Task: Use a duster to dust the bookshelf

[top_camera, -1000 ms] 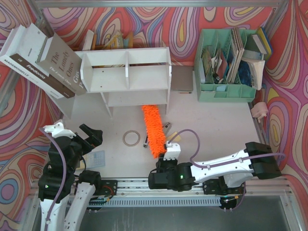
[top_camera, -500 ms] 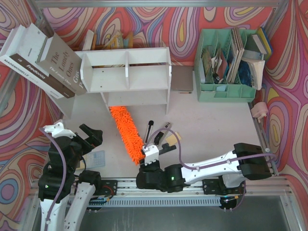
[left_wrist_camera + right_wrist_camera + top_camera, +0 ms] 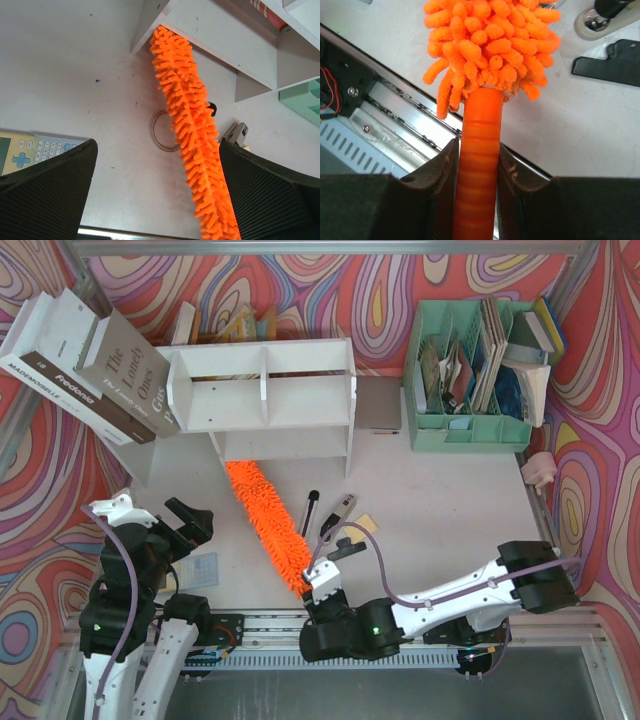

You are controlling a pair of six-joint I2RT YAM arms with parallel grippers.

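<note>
The duster (image 3: 268, 523) has swung left — it now runs far-left from my right gripper (image 3: 316, 587), clamped on its handle (image 3: 479, 150), under the shelf (image 3: 262, 390) — left gripper (image 3: 188, 523) wide apart.

Bare table (image 3: 232, 540) left of the duster (image 3: 268, 525), up to the bookshelf (image 3: 265, 400); pen (image 3: 311, 512) just right, calculator (image 3: 200, 568) near the left tool (image 3: 188, 530).

Your left arm (image 3: 120, 570) and right arm (image 3: 455, 590) show white shells over black joints, a lilac cable (image 3: 383, 565) looping along each. Left gripper (image 3: 157, 200): broad black fingers (image 3: 45, 195), finely cross-hatched. Behind the right gripper (image 3: 480, 165), a tiny green light (image 3: 375, 612) glows on black housing.
</note>
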